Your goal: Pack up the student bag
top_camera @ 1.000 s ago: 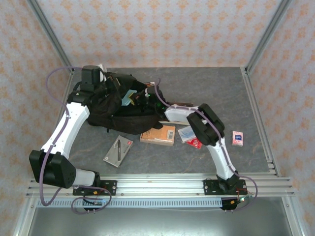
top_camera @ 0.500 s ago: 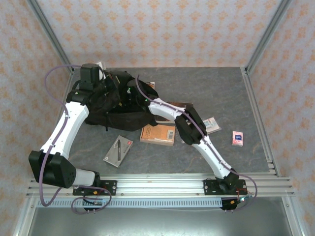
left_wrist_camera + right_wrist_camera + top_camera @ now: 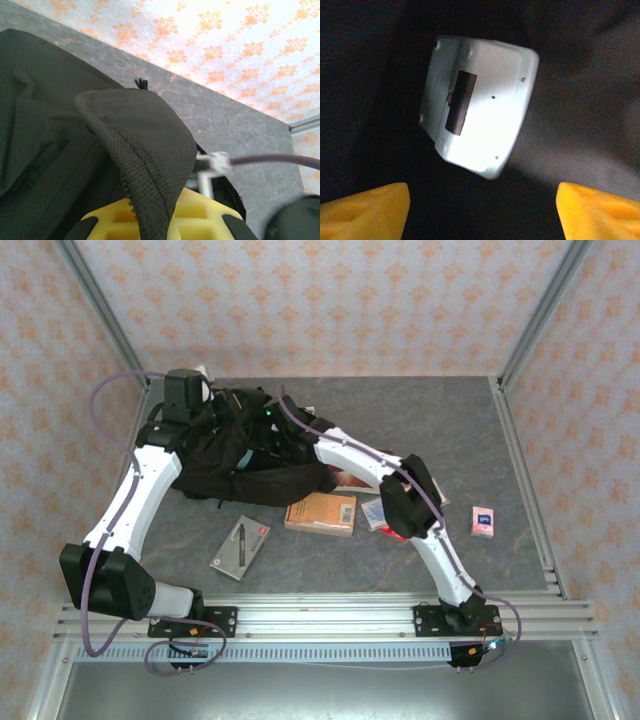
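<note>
The student bag (image 3: 235,465), a big black backpack, lies at the back left of the table. My left gripper (image 3: 150,222) is shut on the bag's zippered opening edge (image 3: 132,165) and holds that flap up. My right arm (image 3: 350,455) reaches into the bag's mouth. Inside the dark bag, my right gripper (image 3: 480,210) stands open, its yellow fingertips (image 3: 367,210) wide apart. A pale blue-white flat device (image 3: 480,110) with a dark slot lies on the bag's lining just beyond them, untouched.
On the table in front of the bag lie a brown book (image 3: 320,513), a grey case with a pen (image 3: 240,547) and red and white packets (image 3: 385,515). A small pink item (image 3: 483,521) lies to the right. Metal rails run along the near edge.
My right gripper has turned and opened in the bag's mouth. The pale device that showed at the opening a second ago now lies inside, free of the fingers. The left arm has held still.
</note>
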`<act>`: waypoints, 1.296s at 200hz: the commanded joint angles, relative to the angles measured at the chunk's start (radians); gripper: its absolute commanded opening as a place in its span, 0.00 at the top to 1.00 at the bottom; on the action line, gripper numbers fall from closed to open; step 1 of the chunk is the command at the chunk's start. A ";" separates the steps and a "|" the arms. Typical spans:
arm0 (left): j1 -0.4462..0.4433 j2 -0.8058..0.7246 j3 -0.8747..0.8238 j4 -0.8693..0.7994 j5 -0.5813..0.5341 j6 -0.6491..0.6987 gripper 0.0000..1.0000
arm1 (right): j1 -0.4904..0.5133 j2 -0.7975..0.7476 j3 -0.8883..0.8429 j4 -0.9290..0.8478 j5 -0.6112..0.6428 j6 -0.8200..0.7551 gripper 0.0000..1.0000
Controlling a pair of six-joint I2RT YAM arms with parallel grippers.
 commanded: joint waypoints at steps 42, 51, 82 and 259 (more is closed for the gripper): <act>0.017 -0.066 -0.021 0.037 -0.086 -0.021 1.00 | -0.044 -0.283 -0.180 -0.152 0.205 -0.124 0.32; 0.017 -0.074 -0.035 0.039 -0.087 -0.066 1.00 | -0.050 -0.340 -0.212 -0.175 0.232 -0.143 0.32; 0.016 -0.100 -0.101 0.044 -0.092 -0.205 1.00 | -0.059 -0.558 -0.381 -0.224 0.401 -0.161 0.32; 0.051 -0.054 -0.189 0.222 0.070 -0.413 1.00 | -1.037 -0.865 -1.119 -0.228 0.494 0.064 0.01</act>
